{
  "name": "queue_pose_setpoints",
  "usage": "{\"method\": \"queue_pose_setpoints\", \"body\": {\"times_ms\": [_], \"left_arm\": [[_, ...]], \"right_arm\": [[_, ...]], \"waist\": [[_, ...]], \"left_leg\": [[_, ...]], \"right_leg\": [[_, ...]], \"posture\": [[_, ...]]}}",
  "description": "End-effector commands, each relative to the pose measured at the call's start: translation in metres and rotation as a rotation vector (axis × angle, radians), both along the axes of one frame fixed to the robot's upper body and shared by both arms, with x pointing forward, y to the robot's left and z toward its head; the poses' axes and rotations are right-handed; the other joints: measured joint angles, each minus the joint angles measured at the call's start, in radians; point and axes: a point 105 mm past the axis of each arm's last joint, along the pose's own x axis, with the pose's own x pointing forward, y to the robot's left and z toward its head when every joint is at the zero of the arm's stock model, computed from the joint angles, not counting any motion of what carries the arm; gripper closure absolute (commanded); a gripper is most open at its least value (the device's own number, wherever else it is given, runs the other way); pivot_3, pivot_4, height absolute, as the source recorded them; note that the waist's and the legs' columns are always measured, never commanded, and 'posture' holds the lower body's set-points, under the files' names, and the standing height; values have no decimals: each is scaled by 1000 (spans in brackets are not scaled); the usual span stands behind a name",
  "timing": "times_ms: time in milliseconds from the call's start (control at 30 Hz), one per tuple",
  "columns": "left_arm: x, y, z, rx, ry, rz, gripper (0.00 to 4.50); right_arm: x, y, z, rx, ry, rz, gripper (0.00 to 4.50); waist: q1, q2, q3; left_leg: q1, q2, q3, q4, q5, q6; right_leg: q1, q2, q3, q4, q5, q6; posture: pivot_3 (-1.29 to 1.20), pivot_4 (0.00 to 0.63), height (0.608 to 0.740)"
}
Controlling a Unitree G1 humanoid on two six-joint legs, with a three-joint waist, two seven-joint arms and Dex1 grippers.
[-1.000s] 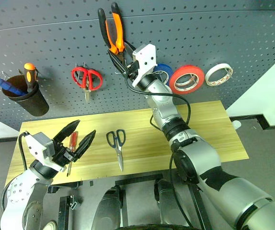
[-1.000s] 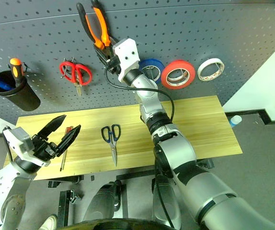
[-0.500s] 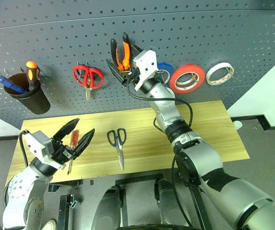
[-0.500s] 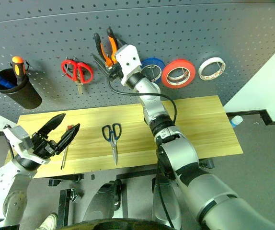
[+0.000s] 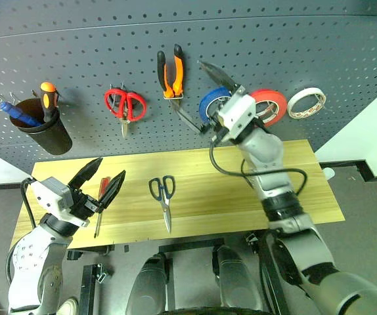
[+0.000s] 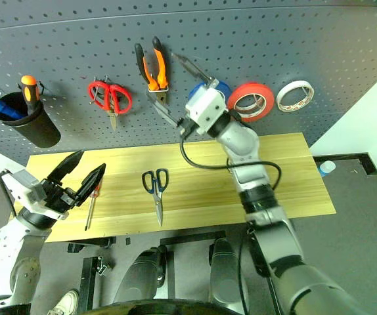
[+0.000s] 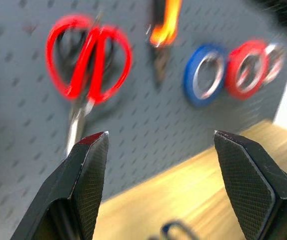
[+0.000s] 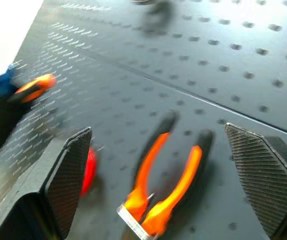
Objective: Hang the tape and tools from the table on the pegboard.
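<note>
pliers (image 5: 170,72): hung on the pegboard (image 5: 307,46), between the red-handled scissors and the blue roll.
right gripper (image 5: 205,98): fingers spread wide, empty, just right of the pliers.
tape (image 5: 267,106): on the pegboard, right of the blue roll.
step in hand: pliers look done; screwdriver (image 5: 101,198) and blue-handled scissors (image 5: 163,195) lie on the table (image 5: 307,190).
left gripper (image 5: 96,184): fingers apart, empty, over the screwdriver.
next: move right and down to the blue-handled scissors.

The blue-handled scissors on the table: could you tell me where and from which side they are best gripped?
Probably from above, at the neck just below the handle loops of the blue-handled scissors. They lie flat on the table, loops toward the pegboard, closed blades toward the near edge, so fingers could straddle that narrow part.
</note>
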Motion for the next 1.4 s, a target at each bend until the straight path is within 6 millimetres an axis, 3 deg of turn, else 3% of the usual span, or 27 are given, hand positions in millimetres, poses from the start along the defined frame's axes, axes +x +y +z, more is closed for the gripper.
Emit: {"method": "queue_pose_setpoints", "body": {"times_ms": [33,67,233,367,500,533,700,833,1000,1133,1400], "left_arm": [[-8,10,-23,73,146,39,999],[-10,10,-27,73,176,29,999],[-27,27,-65,170,405,-44,999],[-30,50,-91,214,551,-32,999],[-20,58,-101,174,593,31,999],[-16,55,-103,173,598,43,999],[-3,17,-102,124,625,89,31],[0,-22,-121,183,813,134,31],[13,-59,-122,146,906,165,31],[23,-88,-118,198,923,150,31],[39,-100,-127,285,1003,249,31]], "right_arm": [[-31,8,-18,-108,143,121,30],[-34,7,-25,-125,208,129,30],[-41,8,-105,-239,732,24,30],[-40,15,-137,-308,872,-46,30],[-34,16,-152,-333,913,-109,30],[-30,14,-154,-325,917,-130,30],[-21,-6,-146,-292,884,-162,0],[-26,-30,-125,-274,828,-78,0],[-23,-64,-124,-324,784,-129,0],[-25,-77,-126,-358,757,-135,0],[-23,-87,-120,-334,717,-167,0]], "waist": [[-2,-2,-1],[-2,-2,-1],[4,-4,-2],[4,-5,-3],[9,-6,-4],[12,-6,-4],[26,-7,-4],[29,-8,-4],[24,-9,-4],[23,-9,-4],[25,-10,-4]], "left_leg": [[0,0,0,0,0,0],[0,0,0,0,0,0],[0,0,0,-1,0,0],[0,0,0,1,0,0],[-1,0,0,-1,0,0],[-2,0,0,-1,0,0],[-3,0,1,0,0,-1],[-1,0,1,1,0,-1],[0,0,0,2,0,-1],[1,0,0,1,0,-1],[0,0,0,2,0,-1]], "right_leg": [[0,0,0,0,0,0],[0,0,0,-1,0,0],[0,0,0,-2,-3,-4],[0,0,0,-3,-3,-4],[0,0,-1,-4,-1,-6],[0,-1,-1,-5,-1,-6],[0,-1,-1,-7,1,-1],[3,-1,-1,-6,1,2],[4,-1,-1,-5,0,4],[3,0,-1,-3,0,4],[4,0,-1,-3,0,4]], "posture": [[-22,182,730],[-24,183,730],[-31,188,730],[-34,184,730],[-31,181,730],[-31,181,730],[-23,193,730],[-13,205,730],[-18,217,730],[-20,218,730],[-47,218,730]]}}
